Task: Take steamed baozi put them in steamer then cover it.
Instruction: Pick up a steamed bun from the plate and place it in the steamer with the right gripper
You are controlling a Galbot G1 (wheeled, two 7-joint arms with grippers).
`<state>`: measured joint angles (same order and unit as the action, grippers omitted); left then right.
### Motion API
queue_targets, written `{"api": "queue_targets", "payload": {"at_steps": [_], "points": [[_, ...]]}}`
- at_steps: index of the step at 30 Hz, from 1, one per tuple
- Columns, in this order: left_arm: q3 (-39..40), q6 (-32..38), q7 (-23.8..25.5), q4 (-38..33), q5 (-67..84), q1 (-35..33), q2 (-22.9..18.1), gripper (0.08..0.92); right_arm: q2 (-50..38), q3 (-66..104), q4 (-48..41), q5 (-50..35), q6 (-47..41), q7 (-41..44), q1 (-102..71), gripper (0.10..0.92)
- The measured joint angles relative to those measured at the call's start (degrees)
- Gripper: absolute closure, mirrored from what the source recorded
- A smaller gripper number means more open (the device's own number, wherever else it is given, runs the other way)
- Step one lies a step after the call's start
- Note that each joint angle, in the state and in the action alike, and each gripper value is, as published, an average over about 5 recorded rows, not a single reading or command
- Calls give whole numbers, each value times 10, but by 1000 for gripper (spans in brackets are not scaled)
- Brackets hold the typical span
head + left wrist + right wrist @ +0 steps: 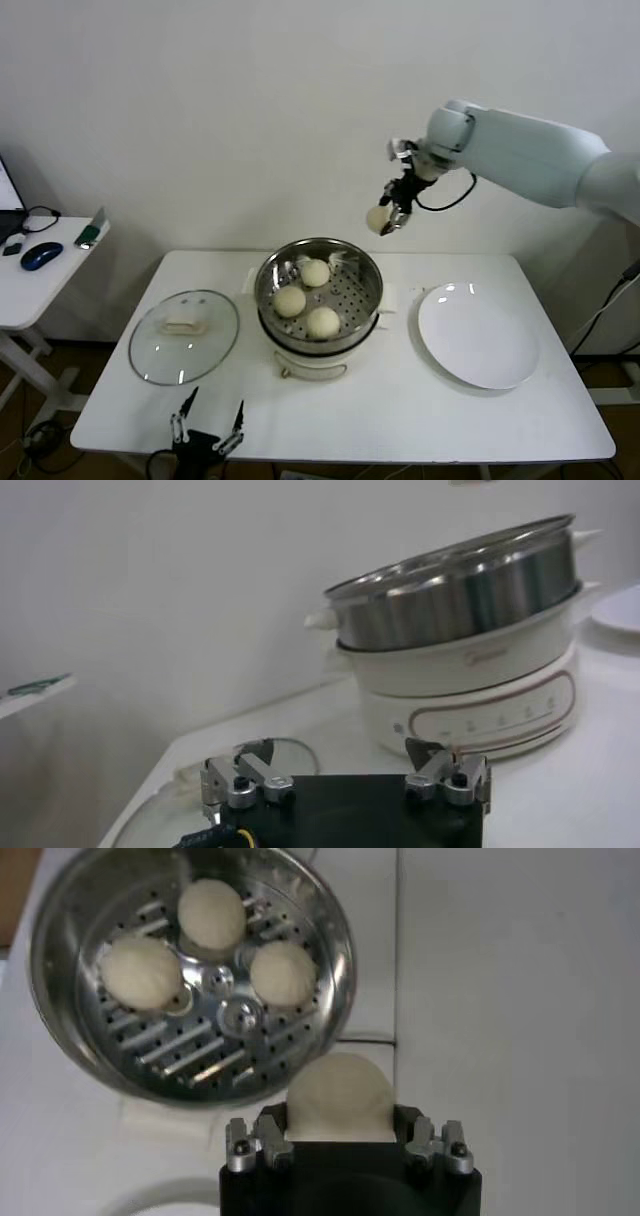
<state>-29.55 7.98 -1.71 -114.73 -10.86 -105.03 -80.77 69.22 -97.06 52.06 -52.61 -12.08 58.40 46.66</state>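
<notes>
Standing against a plain white wall: a white desk (480, 425) carrying the steamer (368, 300), the cover (150, 365) and an empty white plate (478, 333). Hanging high above the steamer's far right edge: the right pincer (390, 216), clamped on the fourth bun (378, 218), fingers pressing its two flanks. Looking soft and light, likely squashy and a little tacky, so probably wanting a gentle squeeze across the widest part rather than a hard pinch that might dent the dough. Showing smooth, round and cream-white, matte, with no visible folds. Sitting already on the perforated tray: three buns (212, 913), close together, clustering toward the left and middle, leaving bare holes on the right side for the last one. Lying flat on the desk left of the steamer: the clear glass cover with its cream oblong handle, probably rigid, breakable and best lifted by that handle. Waiting low at the desk's near edge: the left pincer (208, 425), fingers spread wide, holding nothing.
</notes>
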Motion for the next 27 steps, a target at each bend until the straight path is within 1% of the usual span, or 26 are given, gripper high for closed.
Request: {"api": "queue_targets", "payload": {"at_steps": [5,12,27], "points": [[11,1,0,-1,-5,5,1,177,30,-46,31,-57,-18,-23,12,347],[18,3,0,-2,-7,11,0,177,65,-84,59,-96,-34,-53,4,349],[14,8,-1,4,-3,15,2,177,88,-116,66,-96,-49,-86,-44,347]]}}
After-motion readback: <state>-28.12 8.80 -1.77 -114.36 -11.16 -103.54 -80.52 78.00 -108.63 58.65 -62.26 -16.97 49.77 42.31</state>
